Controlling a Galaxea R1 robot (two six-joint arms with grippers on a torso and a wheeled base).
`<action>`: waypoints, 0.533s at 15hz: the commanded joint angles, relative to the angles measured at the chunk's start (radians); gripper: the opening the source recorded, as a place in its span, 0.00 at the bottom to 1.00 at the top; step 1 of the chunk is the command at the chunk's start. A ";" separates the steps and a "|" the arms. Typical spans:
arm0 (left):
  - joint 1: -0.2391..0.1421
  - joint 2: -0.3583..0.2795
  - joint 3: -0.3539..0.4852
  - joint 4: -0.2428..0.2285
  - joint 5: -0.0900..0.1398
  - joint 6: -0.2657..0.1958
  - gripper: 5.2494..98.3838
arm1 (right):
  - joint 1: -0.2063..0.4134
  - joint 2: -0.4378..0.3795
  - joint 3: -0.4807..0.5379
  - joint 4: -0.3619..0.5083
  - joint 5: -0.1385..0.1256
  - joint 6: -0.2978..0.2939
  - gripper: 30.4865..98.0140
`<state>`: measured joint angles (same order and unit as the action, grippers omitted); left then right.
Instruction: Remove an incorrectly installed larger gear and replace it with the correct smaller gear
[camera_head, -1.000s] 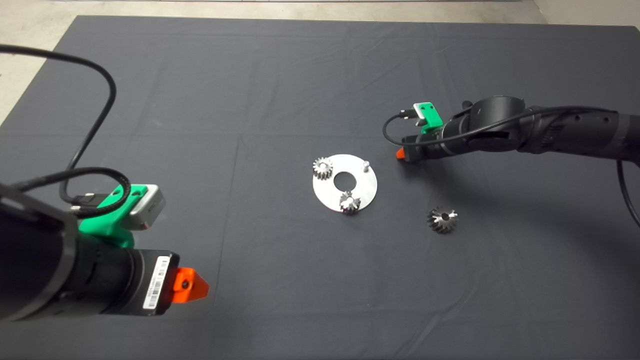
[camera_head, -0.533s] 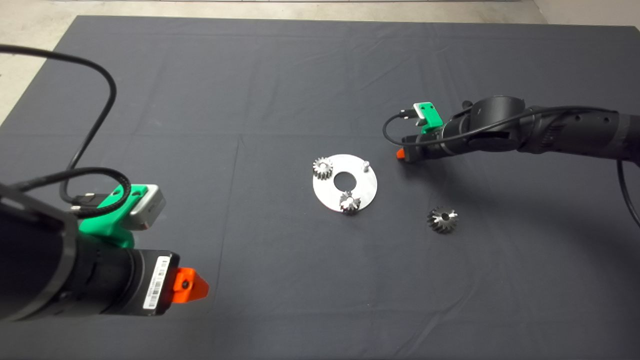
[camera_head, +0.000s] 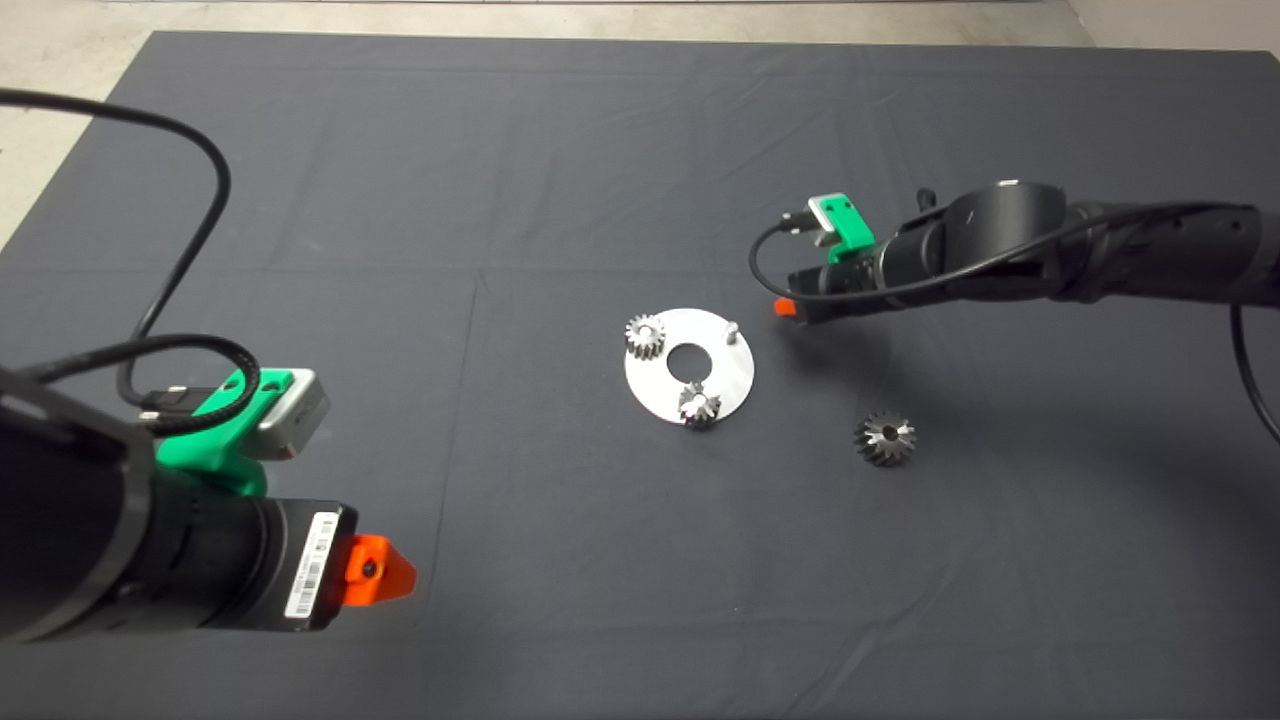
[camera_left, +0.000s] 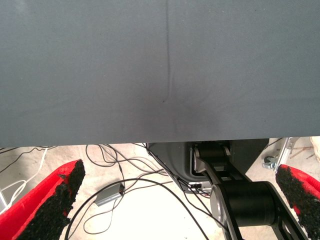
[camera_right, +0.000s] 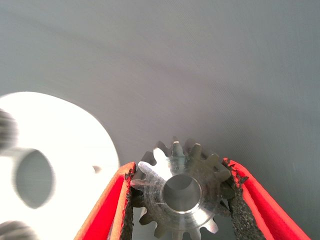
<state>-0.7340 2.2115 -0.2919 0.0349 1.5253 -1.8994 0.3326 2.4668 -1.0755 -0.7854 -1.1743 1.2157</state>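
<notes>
**Steel gear set: swap half complete**

Dark mat (camera_head: 400, 200) on the table: carries all parts.

Left arm: parked at the mat's near left corner; left end effector (camera_left: 175, 200) spread wide, empty, its wrist view showing only the mat edge and the floor beyond.

Right arm: reaches in from the right; right end effector (camera_right: 178, 200) clenched on the smaller gear (camera_right: 180, 192), held just beside the plate.

Round silver plate (camera_head: 690, 365): mid-mat, centre hole, two small gears seated, one bare peg (camera_head: 732, 327) on the side nearest the right end effector.

Larger gear (camera_head: 885, 438): already off the plate, lying loose on the mat, well apart to the right.

Outstanding, by judgement: carry the held gear over the bare peg, seat its bore, release.
</notes>
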 joint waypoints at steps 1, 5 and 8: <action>-0.010 0.000 0.018 -0.013 0.027 -0.009 0.99 | 0.080 0.019 0.040 0.067 0.004 -0.004 0.16; -0.008 0.000 0.018 -0.013 0.027 -0.009 0.99 | 0.105 0.076 0.033 0.175 -0.024 -0.053 0.16; -0.010 0.000 0.018 -0.013 0.027 -0.009 0.99 | 0.102 0.134 0.023 0.183 -0.129 -0.088 0.16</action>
<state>-0.7340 2.2109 -0.2915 0.0349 1.5255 -1.9002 0.4030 2.5434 -1.0468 -0.6387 -1.2200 1.1602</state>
